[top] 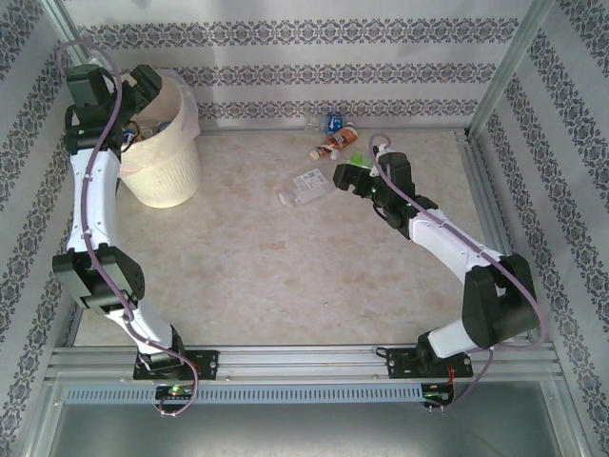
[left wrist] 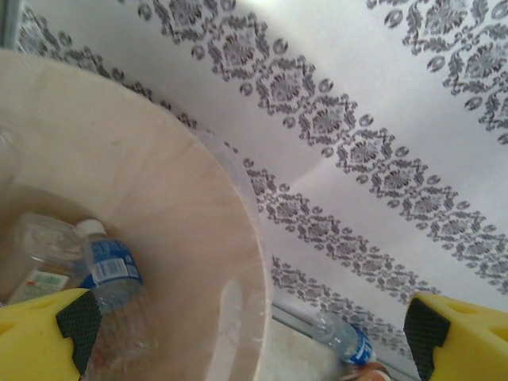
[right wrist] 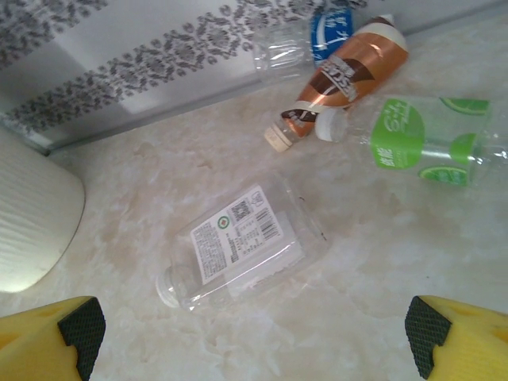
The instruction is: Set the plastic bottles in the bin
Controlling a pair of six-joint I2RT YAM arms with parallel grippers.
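— Where's the left gripper?
— Above the bin, jaws wide, empty; a blue bottle lies inside.
— And the right gripper?
— Wide apart too, holding nothing. The white-label bottle lies on the table between its fingers, untouched.

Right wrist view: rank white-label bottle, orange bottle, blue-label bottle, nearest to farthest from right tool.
1. White-label bottle: lying just ahead of the open right tool, centre.
2. Orange bottle: farther back, to the right.
3. Blue-label bottle: farthest back, upper right, just behind the orange one.
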